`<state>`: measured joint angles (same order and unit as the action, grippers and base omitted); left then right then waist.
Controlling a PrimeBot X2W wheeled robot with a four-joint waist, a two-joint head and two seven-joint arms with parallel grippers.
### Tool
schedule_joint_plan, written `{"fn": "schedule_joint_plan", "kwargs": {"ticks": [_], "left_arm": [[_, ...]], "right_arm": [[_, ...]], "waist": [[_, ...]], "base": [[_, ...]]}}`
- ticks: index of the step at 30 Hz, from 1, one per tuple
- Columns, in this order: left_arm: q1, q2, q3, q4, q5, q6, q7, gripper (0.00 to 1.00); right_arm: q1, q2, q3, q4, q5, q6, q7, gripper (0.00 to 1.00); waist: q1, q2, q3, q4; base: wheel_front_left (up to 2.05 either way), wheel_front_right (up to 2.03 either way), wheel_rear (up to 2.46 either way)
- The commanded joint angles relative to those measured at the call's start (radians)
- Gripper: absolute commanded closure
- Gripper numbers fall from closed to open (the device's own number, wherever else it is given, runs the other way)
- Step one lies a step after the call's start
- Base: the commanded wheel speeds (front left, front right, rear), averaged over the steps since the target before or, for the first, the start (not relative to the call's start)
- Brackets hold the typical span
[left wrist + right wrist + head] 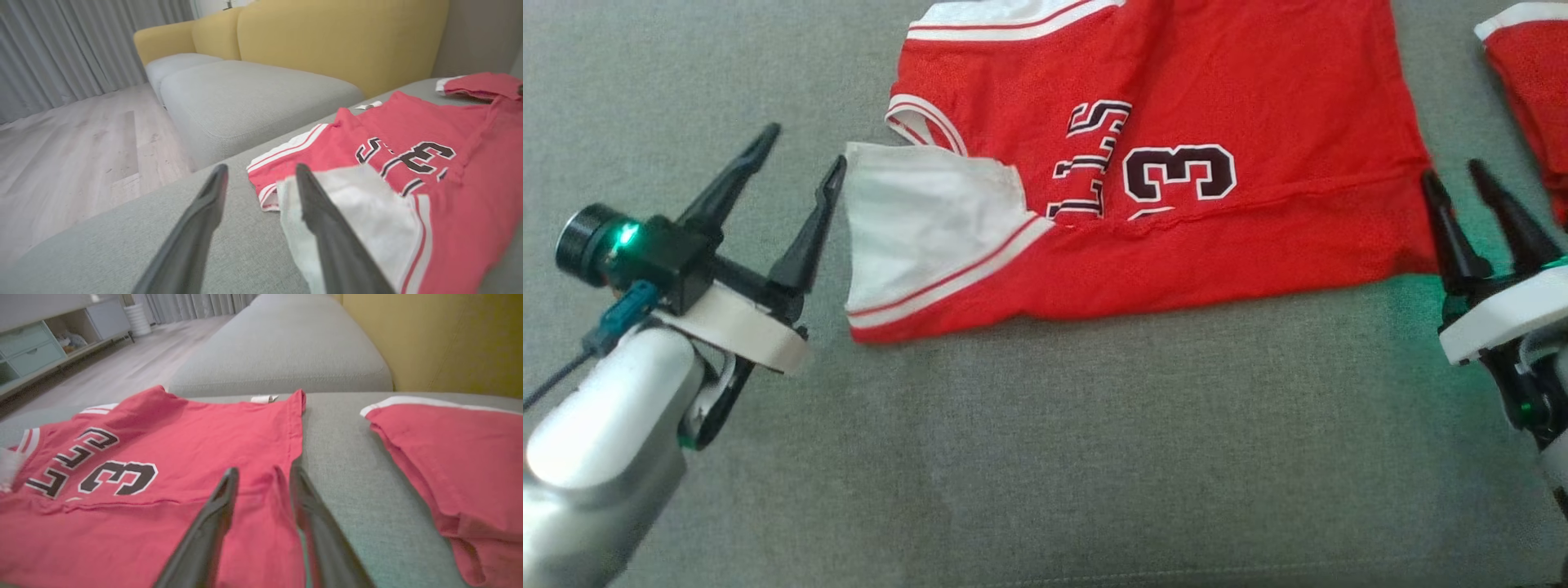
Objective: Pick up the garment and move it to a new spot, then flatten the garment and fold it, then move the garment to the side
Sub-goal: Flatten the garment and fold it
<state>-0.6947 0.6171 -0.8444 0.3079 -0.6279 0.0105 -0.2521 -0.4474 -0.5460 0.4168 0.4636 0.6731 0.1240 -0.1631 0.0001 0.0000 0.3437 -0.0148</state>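
Note:
A red jersey (1258, 106) with white trim and a dark number 3 lies on the grey sofa cushion (1045, 457), its near part folded over and showing a white panel (915, 220) at the left end. My left gripper (802, 151) stands open just left of that white panel, its inner finger (327, 228) at the panel's edge. In the left wrist view my left gripper (261, 167) has grey cushion in its gap, beside the jersey (461, 212). My right gripper (1454, 174) is open at the jersey's right edge. Seen from the right wrist, my right gripper (264, 470) hovers over the jersey's (196, 433) edge.
A second red garment with white trim (1531, 90) lies to the right, close to my right gripper, and shows in the right wrist view (449, 449). A yellow sofa back (347, 36) rises behind, another grey seat cushion (282, 347) lies beyond, and wooden floor (73, 151) lies to the left.

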Motion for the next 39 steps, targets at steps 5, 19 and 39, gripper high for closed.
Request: {"fn": "schedule_joint_plan", "kwargs": {"ticks": [5, 19, 39], "left_arm": [[0.139, -0.008, 0.133, -0.071, 0.0, 0.068, -0.009, 0.0], [0.347, -0.145, 0.152, 0.059, -0.099, 0.029, -0.009, 0.0], [0.228, -0.186, 0.113, 0.193, -0.098, -0.086, 0.002, 1.0]], "right_arm": [[0.017, -0.02, -0.02, -0.01, -0.011, 0.007, -0.08, 0.0], [0.092, 0.012, -0.051, -0.004, -0.029, 0.007, -0.098, 0.0], [0.066, 0.026, -0.012, 0.068, 0.003, 0.007, -0.081, 0.0]], "waist": [[-0.0001, 0.0, -0.027, -0.006], [-0.0001, 0.0, -0.044, -0.023], [-0.0001, 0.0, -0.005, -0.009]], "base": [[0.0, 0.0, 0.0], [0.0, 0.0, 0.0], [0.0, 0.0, 0.0]]}}
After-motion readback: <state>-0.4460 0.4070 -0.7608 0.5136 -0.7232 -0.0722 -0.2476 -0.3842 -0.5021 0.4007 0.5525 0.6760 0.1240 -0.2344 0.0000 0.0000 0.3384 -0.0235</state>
